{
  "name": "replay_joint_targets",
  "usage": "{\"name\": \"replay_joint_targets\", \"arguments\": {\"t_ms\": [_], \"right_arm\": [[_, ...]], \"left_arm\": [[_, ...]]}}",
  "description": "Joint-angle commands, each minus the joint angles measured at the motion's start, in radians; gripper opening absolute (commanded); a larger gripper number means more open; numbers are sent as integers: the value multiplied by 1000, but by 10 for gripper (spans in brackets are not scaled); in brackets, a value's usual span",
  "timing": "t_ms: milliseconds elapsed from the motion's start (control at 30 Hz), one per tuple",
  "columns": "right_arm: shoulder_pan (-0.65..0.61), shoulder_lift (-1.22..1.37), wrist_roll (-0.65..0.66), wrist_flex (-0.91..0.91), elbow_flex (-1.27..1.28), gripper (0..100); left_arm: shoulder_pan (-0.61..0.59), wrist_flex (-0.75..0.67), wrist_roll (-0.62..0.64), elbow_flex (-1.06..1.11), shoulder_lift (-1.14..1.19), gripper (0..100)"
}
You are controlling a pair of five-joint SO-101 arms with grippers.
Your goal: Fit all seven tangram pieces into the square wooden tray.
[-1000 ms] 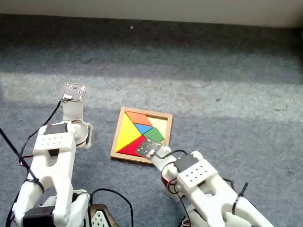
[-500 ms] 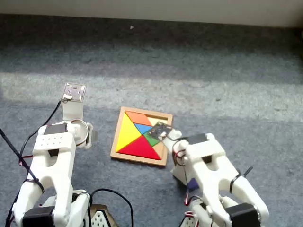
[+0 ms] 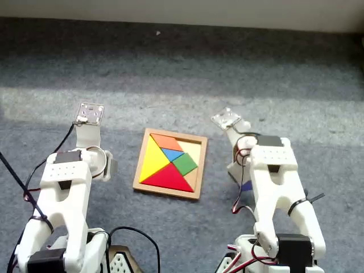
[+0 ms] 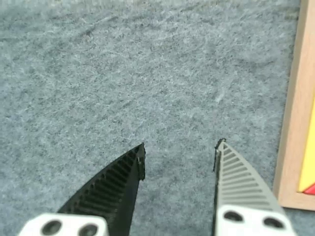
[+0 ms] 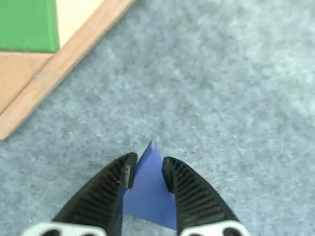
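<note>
The square wooden tray (image 3: 138,170) lies on the carpet between the arms. It holds an orange (image 3: 165,140), a light blue (image 3: 172,153), a green (image 3: 185,164), a yellow (image 3: 151,162) and a red piece (image 3: 169,178). My right gripper (image 5: 148,158) hangs to the right of the tray and is shut on a dark blue piece (image 5: 147,189), whose tip pokes out between the fingers; the high view shows that blue piece (image 3: 245,185) under the arm. My left gripper (image 4: 180,145) stands open over bare carpet just left of the tray rim (image 4: 290,123).
Grey carpet surrounds the tray on all sides. In the right wrist view a tray corner (image 5: 64,59) with the green piece (image 5: 27,24) and a pale patch (image 5: 74,14) lies just ahead of the fingers.
The right arm has swung away from the tray's near edge, out to the right of the tray. The left arm has stayed still.
</note>
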Motion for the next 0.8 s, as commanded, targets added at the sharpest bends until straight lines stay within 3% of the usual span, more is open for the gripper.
{"name": "replay_joint_targets", "arguments": {"t_ms": [0, 200, 267, 433, 600, 767], "right_arm": [[21, -4, 3, -101, -62, 6], [2, -4, -215, -229, -41, 15], [-12, -5, -258, -226, -41, 73], [-15, -15, -301, -197, -41, 279], [-19, -16, -298, -33, -51, 289], [-67, -5, -298, -13, -70, 289]], "left_arm": [[2, -15, 11, -7, -25, 242], [2, -15, 11, -7, -25, 242], [2, -14, 11, -7, -25, 242], [2, -14, 11, -7, -25, 242], [2, -14, 11, -7, -25, 242], [2, -14, 9, -7, -24, 242]]}}
